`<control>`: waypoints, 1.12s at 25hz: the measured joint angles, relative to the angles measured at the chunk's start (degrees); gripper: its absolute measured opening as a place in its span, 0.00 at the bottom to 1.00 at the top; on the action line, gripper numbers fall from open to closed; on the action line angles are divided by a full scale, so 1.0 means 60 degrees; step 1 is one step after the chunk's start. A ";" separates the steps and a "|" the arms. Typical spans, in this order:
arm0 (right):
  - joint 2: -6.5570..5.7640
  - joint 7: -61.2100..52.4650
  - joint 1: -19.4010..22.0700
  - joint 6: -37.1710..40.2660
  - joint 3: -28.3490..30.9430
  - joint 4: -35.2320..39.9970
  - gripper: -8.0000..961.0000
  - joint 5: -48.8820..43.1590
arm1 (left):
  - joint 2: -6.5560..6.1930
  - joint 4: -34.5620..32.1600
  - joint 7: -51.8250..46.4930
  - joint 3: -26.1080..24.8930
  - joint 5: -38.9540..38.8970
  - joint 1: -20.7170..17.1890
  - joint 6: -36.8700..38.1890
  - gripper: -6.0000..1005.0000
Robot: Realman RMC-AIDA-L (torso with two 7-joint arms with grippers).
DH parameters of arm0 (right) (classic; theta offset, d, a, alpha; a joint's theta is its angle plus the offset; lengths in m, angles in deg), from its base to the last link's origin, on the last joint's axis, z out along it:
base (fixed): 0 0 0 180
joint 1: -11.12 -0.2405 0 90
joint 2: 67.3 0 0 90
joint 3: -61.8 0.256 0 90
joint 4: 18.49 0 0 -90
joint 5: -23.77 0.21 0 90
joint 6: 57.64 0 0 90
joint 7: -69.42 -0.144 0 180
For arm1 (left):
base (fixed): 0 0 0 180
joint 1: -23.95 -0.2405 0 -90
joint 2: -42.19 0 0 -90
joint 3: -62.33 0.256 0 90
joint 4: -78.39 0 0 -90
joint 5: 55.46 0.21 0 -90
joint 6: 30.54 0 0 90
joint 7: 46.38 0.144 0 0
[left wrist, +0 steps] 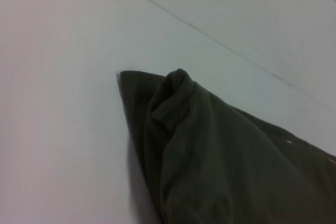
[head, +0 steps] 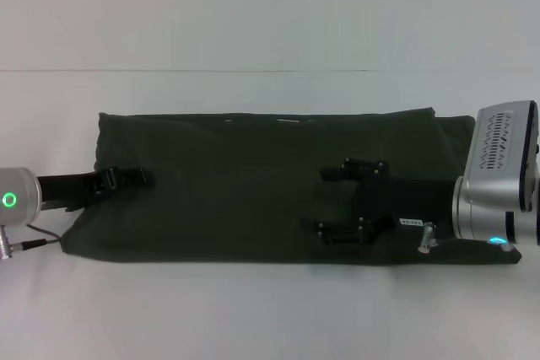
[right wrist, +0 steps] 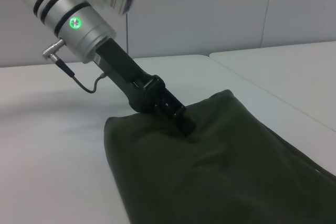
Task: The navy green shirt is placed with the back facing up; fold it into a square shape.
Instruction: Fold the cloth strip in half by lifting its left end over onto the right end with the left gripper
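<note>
Shirt (head: 253,183) in long band; L end effector (head: 139,178) closing on its end, R end effector (head: 333,201) released mid-shirt. Fold the end over evenly.

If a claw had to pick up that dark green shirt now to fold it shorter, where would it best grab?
Probably at a short end. The navy green shirt lies flat as a long band across the table, so its end edges are the free parts to lift. The left claw is already at the left end, touching the cloth; the right claw, open, hovers over the right half. Coming in from the outer side suits each.
</note>
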 joint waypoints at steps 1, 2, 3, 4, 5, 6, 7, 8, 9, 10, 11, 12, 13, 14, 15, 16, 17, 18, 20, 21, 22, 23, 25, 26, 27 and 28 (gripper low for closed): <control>-0.0001 0.0000 0.0000 0.0004 0.0000 0.0000 0.95 0.0005 | 0.0000 -0.0010 -0.0006 0.0044 0.0008 0.0002 0.0025 0.78; 0.0000 0.0000 0.0000 0.0007 0.0001 0.0000 0.95 0.0009 | 0.0001 -0.0020 0.0001 0.0073 0.0009 0.0002 0.0041 0.75; 0.0000 0.0000 0.0000 0.0012 0.0001 0.0000 0.95 0.0014 | 0.0008 -0.0028 0.0018 0.0082 -0.0004 0.0002 0.0042 0.73; 0.0000 0.0000 0.0000 0.0012 0.0001 0.0000 0.95 0.0014 | 0.0021 -0.0044 0.0055 0.0084 -0.0016 0.0002 0.0042 0.71; 0.0000 0.0000 0.0000 0.0016 0.0001 0.0000 0.95 0.0015 | 0.0030 -0.0052 0.0080 0.0085 -0.0020 0.0000 0.0042 0.68; 0.0000 0.0000 0.0000 0.0026 0.0001 0.0000 0.95 0.0016 | 0.0036 -0.0058 0.0096 0.0087 -0.0020 0.0000 0.0042 0.66; 0.0000 0.0000 0.0000 0.0036 0.0001 0.0000 0.95 0.0018 | 0.0040 -0.0063 0.0108 0.0089 -0.0020 0.0000 0.0042 0.64; 0.0000 0.0000 0.0000 0.0041 0.0001 0.0000 0.95 0.0018 | 0.0040 -0.0063 0.0108 0.0089 -0.0020 0.0000 0.0042 0.61; 0.0000 0.0000 0.0000 0.0041 0.0001 0.0000 0.95 0.0019 | 0.0044 -0.0068 0.0115 0.0092 -0.0020 0.0006 0.0042 0.59; 0.0000 0.0000 0.0000 0.0041 0.0001 0.0000 0.95 0.0019 | 0.0044 -0.0069 0.0117 0.0092 -0.0020 0.0008 0.0042 0.56; 0.0000 0.0000 0.0000 0.0041 0.0001 0.0000 0.95 0.0019 | 0.0044 -0.0072 0.0119 0.0093 -0.0020 0.0008 0.0042 0.49; -0.0001 0.0001 0.0000 0.0041 0.0001 0.0000 0.95 0.0019 | 0.0044 -0.0088 0.0121 0.0095 -0.0020 0.0009 0.0054 0.41; 0.0000 0.0000 0.0000 0.0041 0.0001 -0.0001 0.95 0.0019 | 0.0044 -0.0100 0.0121 0.0094 -0.0020 0.0010 0.0064 0.33; 0.0000 0.0001 0.0000 0.0041 0.0001 0.0000 0.95 0.0019 | 0.0044 -0.0135 0.0149 0.0094 -0.0020 0.0010 0.0104 0.29; 0.0000 0.0000 0.0000 0.0041 0.0001 0.0000 0.95 0.0019 | 0.0044 -0.0165 0.0210 0.0095 -0.0020 0.0010 0.0157 0.26; 0.0000 0.0000 0.0000 0.0041 0.0002 0.0000 0.95 0.0019 | 0.0044 -0.0184 0.0282 0.0095 -0.0020 0.0008 0.0207 0.22; 0.0000 0.0000 0.0000 0.0041 0.0001 0.0000 0.95 0.0019 | 0.0044 -0.0193 0.0361 0.0095 -0.0020 0.0009 0.0239 0.19; 0.0000 0.0000 0.0000 0.0042 0.0001 0.0000 0.95 0.0018 | 0.0044 -0.0196 0.0406 0.0095 -0.0020 0.0010 0.0256 0.16; 0.0000 0.0000 0.0000 0.0049 -0.0004 0.0000 0.95 0.0019 | 0.0042 -0.0196 0.0431 0.0095 -0.0020 0.0016 0.0267 0.12; 0.0000 0.0000 0.0000 0.0057 -0.0007 0.0000 0.95 0.0019 | 0.0036 -0.0195 0.0432 0.0095 -0.0020 0.0017 0.0268 0.12; 0.0000 0.0000 0.0000 0.0074 -0.0009 0.0000 0.95 0.0019 | 0.0023 -0.0195 0.0433 0.0095 -0.0020 0.0017 0.0268 0.12; -0.0001 0.0000 0.0000 0.0102 -0.0009 0.0000 0.95 0.0019 | 0.0005 -0.0195 0.0434 0.0095 -0.0020 0.0017 0.0272 0.12; 0.0000 0.0000 0.0000 0.0164 -0.0012 0.0006 0.95 0.0019 | -0.0062 -0.0196 0.0430 0.0095 0.0003 0.0016 0.0284 0.11; 0.0000 0.0001 0.0000 0.0188 -0.0013 0.0009 0.95 0.0018 | -0.0109 -0.0197 0.0419 0.0096 0.0021 0.0014 0.0307 0.11; 0.0000 0.0000 0.0000 0.0199 -0.0013 0.0010 0.95 0.0018 | -0.0186 -0.0201 0.0402 0.0095 0.0042 0.0010 0.0337 0.11; 0.0000 0.0000 0.0003 0.0203 -0.0014 0.0012 0.95 0.0017 | -0.0300 -0.0202 0.0368 0.0083 0.0055 -0.0005 0.0423 0.11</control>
